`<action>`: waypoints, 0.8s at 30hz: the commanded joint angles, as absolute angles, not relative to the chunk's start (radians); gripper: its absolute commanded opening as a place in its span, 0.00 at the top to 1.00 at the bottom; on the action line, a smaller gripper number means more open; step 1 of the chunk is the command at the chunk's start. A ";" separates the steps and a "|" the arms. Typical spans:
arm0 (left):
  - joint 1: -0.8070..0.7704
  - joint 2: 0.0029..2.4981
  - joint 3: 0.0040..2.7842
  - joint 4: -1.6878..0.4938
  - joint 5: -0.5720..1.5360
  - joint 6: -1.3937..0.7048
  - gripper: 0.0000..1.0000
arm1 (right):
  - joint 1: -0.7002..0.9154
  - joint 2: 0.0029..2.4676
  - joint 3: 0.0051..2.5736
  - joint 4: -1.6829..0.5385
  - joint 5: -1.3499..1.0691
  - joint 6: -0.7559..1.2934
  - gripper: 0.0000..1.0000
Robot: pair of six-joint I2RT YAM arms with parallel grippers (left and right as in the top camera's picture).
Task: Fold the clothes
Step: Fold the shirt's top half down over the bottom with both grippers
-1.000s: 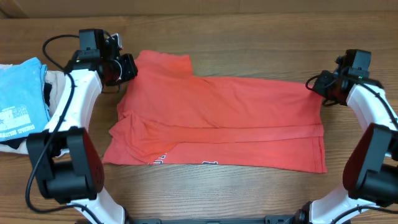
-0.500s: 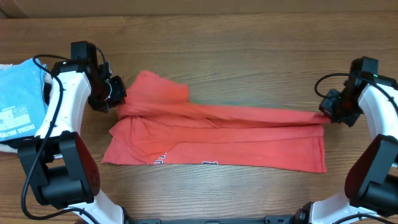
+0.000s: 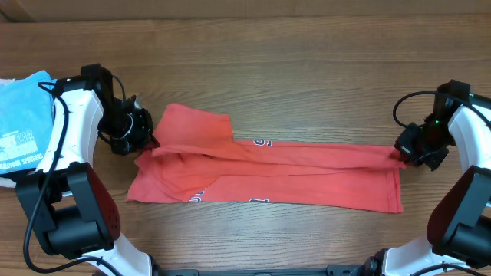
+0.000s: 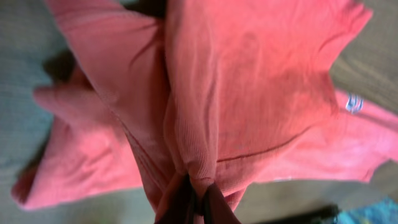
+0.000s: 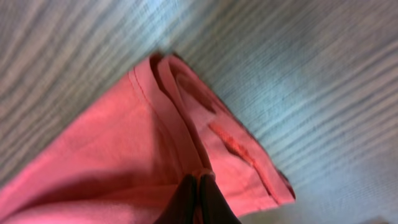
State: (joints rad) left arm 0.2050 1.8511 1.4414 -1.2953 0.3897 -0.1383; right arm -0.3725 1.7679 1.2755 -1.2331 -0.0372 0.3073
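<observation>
Overhead view: a coral-red short-sleeved cotton T-shirt (image 3: 307,172) lies lengthwise on the brown wooden surface (image 3: 307,69), stretched as a long band between the two arms. Its far long edge is raised into a taut ridge and partly turned over the body, with white lettering (image 3: 263,142) showing on the turned part. The left tool (image 3: 147,141) is clenched on the sleeve-and-shoulder end and the right tool (image 3: 400,153) on the hem end. A light blue printed tee (image 3: 23,123) sits apart at the left edge. The step in hand appears to be the lengthwise fold. It is done well if both ends travel toward the near edge together, at equal height and under even tension, so that the ridge does not sag or twist. Left wrist view: the left tool (image 4: 193,202) pinches a gathered pleat of the red shirt (image 4: 249,93), with loose folds bunched to one side. This slack probably needs drawing outward before the cloth is laid down, or creases will set into the fold. Right wrist view: the right tool (image 5: 198,199) grips the doubled hem corner of the shirt (image 5: 112,162) just above the surface (image 5: 280,74). The layers look neatly stacked here. Release is best delayed until the carried edge meets the near edge squarely.
</observation>
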 commanded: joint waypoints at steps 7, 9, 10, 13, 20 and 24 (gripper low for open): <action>0.209 1.822 1.442 -1.438 0.272 -0.044 0.96 | -0.377 1.739 1.295 -1.289 0.007 0.308 0.96; 0.209 1.823 1.442 -1.447 0.210 -0.072 0.96 | -0.377 1.739 1.295 -1.311 0.068 0.314 0.96; 0.209 1.823 1.442 -1.447 0.195 -0.076 0.96 | -0.377 1.739 1.295 -1.320 0.104 0.329 0.96; 0.209 1.823 1.441 -1.448 0.162 -0.087 0.96 | -0.377 1.739 1.295 -1.338 0.146 0.368 0.96; 0.208 1.823 1.409 -1.443 0.126 -0.113 0.80 | -0.377 1.739 1.295 -1.360 0.149 0.368 0.96; 0.202 1.823 1.371 -1.432 0.131 -0.113 0.62 | -0.377 1.739 1.295 -1.360 0.141 0.368 0.93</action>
